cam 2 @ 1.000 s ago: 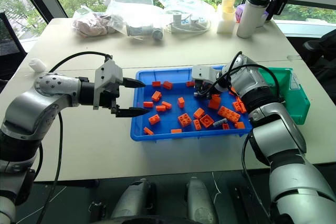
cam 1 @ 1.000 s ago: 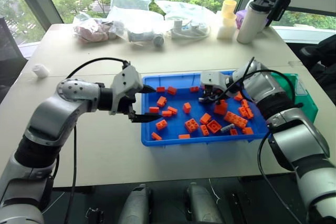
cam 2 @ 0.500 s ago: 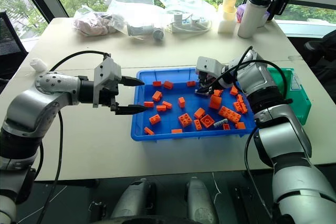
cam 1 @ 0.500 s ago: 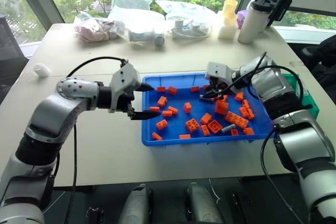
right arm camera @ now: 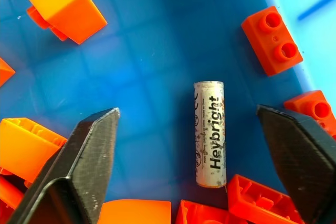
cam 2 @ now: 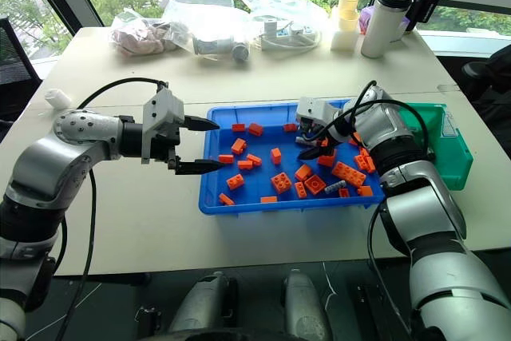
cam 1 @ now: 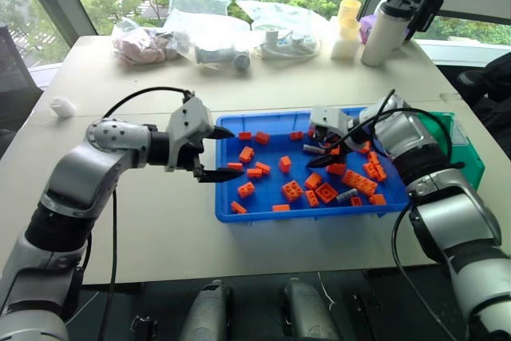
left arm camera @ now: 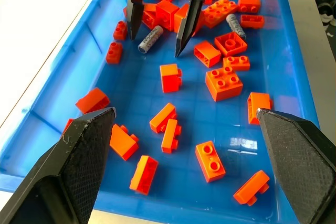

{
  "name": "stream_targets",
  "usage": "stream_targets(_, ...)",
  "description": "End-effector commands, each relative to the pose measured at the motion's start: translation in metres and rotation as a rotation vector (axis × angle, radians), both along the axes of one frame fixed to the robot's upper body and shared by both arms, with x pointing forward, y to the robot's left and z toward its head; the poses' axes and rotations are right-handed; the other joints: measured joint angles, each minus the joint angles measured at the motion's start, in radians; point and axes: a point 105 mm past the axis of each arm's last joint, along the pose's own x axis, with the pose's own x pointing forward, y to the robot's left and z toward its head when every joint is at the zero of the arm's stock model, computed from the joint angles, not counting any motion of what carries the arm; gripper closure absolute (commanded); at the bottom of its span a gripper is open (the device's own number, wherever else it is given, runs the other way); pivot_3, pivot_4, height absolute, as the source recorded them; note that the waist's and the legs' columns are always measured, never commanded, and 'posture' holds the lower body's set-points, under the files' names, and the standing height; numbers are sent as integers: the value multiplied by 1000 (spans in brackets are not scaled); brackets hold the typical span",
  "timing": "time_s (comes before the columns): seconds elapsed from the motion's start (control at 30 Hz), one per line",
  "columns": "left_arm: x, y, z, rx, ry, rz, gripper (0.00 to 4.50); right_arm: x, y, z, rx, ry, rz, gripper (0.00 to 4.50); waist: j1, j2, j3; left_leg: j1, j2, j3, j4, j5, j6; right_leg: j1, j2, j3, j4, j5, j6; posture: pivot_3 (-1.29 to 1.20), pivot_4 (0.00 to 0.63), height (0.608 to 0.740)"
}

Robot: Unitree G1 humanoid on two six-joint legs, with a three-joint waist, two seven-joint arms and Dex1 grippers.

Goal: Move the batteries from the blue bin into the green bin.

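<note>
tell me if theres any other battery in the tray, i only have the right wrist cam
Observer: Yes, a second battery lies among the bricks near the front right of the blue tray.
Operator: where's the green bin from here
Observer: The green bin sits just past the tray's right end, partly behind the right arm.
Operator: is the left gripper in my way
Observer: No, the left gripper hovers open and empty at the tray's left end.
</note>
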Motion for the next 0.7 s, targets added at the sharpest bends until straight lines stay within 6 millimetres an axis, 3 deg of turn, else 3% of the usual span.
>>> stream_targets(0.03,-1,-1,8,-7,-51,2,0,4,3,6,-8,-14,6,1995,0,0,0,0,0,0,0,0,0,0,0,0,0,0,0,0,150,740)
stream_targets(0.2,-1,-2,7,-9,-52,4,0,5,7,8,9,-15,6,4473,0,0,0,0,0,0,0,0,0,0,0,0,0,0,0,0,150,740)
stream_targets(0.3,-3,0,8,-6,-46,4,0,16,3,35,82,-130,-64,4476,0,0,0,0,0,0,0,0,0,0,0,0,0,0,0,0,150,740)
stream_targets(0.4,-5,-1,9,-18,-45,-5,0,16,-4,78,263,-214,-128,4476,4,0,0,0,0,0,0,0,0,0,-1,0,0,0,0,0,150,740)
stream_targets(0.5,-6,-17,22,-117,-54,-54,0,6,-20,124,494,-313,-229,4476,13,0,0,-2,-1,0,0,0,0,-1,-1,0,0,0,0,0,150,740)
stream_targets(0.53,-4,-23,28,-156,-61,-64,0,2,-30,137,543,-374,-264,4476,13,0,0,-3,-1,-1,0,0,0,-1,-2,0,0,0,0,0,150,740)
stream_targets(0.6,3,-35,31,-160,-85,-91,0,-10,-74,156,589,-519,-441,4476,27,0,0,-3,-1,-1,1,0,0,-1,-2,0,-1,0,0,0,150,740)
stream_targets(0.7,8,-46,28,-140,-94,-134,0,-31,-122,152,571,-599,-651,4476,34,0,0,-3,-4,-4,0,0,0,0,-2,0,-1,0,0,0,150,740)
